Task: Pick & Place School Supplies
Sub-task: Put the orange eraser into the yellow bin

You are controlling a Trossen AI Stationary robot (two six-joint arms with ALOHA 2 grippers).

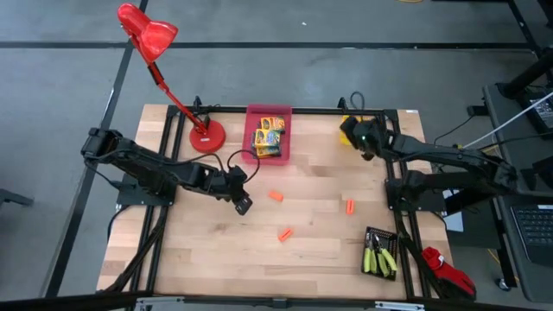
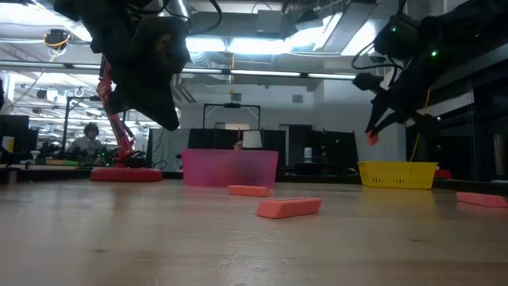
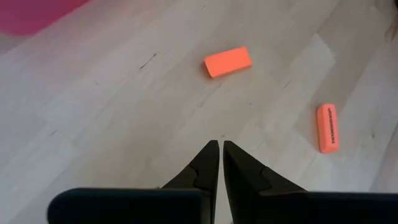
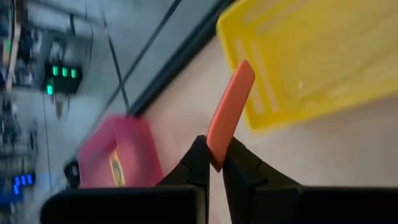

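My right gripper [image 4: 215,163] is raised at the table's far right, shut on an orange stubby piece [image 4: 230,109] beside the yellow bin [image 4: 311,56]. It also shows in the low view [image 2: 371,137], well above the table. My left gripper [image 3: 221,148] is shut and empty, hovering over the middle-left of the table [image 1: 243,205]. Three more orange pieces [image 1: 276,196] [image 1: 349,206] [image 1: 284,234] lie flat on the wood. Crayon boxes [image 1: 269,136] sit in the pink bin [image 1: 269,110]. Pliers with lime-green handles [image 1: 378,257] lie in the black bin [image 1: 381,231]. My right gripper pinches the orange piece between its two fingers at the piece's lower end [image 4: 216,152]. The piece lies along the fingers and sticks out past their tips toward the yellow bin. It is lifted clear of the table.
A red desk lamp [image 1: 149,34] stands with its base [image 1: 206,136] at the far left, next to the pink bin. The yellow bin [image 2: 397,173] sits at the far right corner. Bare wood lies around the loose orange pieces. A person sits in the room beyond [image 2: 86,141].
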